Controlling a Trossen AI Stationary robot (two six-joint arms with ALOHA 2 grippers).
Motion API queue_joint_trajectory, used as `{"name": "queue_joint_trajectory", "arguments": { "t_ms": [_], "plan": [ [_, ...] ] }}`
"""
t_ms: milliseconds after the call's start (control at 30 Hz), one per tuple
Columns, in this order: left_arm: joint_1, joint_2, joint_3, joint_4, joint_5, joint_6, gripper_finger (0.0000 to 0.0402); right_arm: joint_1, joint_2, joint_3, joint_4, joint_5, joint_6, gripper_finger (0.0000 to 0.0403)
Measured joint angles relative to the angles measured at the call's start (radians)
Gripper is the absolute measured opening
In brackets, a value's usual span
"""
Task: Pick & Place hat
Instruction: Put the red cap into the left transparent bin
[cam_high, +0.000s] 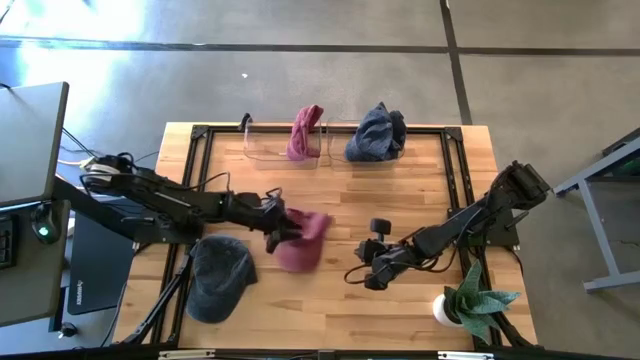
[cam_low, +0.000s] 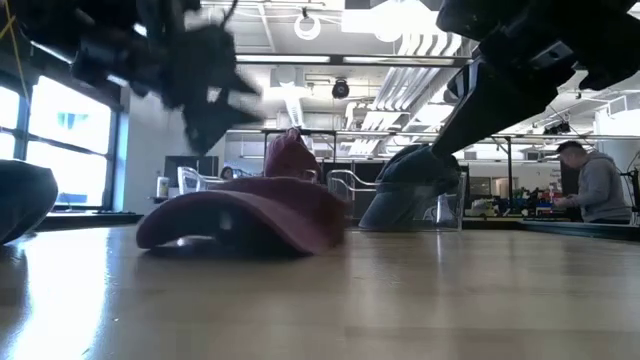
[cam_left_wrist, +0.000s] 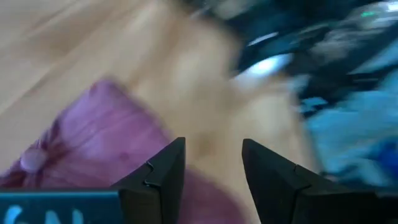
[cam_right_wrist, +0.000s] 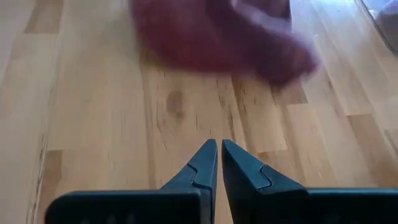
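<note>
A maroon hat (cam_high: 305, 243) lies crown up on the wooden table, near its middle; the low view (cam_low: 250, 215) shows its rim resting on the wood. My left gripper (cam_high: 275, 233) hovers open at the hat's left edge, a little above it (cam_low: 210, 90). In the left wrist view the hat (cam_left_wrist: 93, 137) lies beyond and below my open fingers (cam_left_wrist: 213, 165). My right gripper (cam_high: 363, 278) is shut with nothing in it, to the right of the hat and above bare wood (cam_right_wrist: 219, 155); the hat (cam_right_wrist: 217, 37) lies ahead of it.
A dark grey hat (cam_high: 222, 278) lies at the near left. Two clear bins (cam_high: 262, 152) stand at the far edge, one holding a maroon hat (cam_high: 305, 130), the other a blue-grey hat (cam_high: 376, 132). A potted plant (cam_high: 470, 300) stands at the near right.
</note>
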Motion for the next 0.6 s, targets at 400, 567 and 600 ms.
{"name": "queue_joint_trajectory", "arguments": {
  "t_ms": [400,567,600],
  "plan": [
    [-0.06,0.023,0.11,-0.26,-0.158,0.165,0.0151,-0.107,-0.001,0.0,0.05,-0.006,-0.005,0.0101],
    [-0.059,0.101,0.109,-0.254,-0.242,0.172,0.0151,-0.312,0.033,0.0,0.189,-0.176,-0.007,0.0178],
    [-0.059,0.12,0.11,-0.231,-0.242,0.179,0.0151,-0.353,0.046,0.0,0.225,-0.243,-0.007,0.0189]
  ]
}}
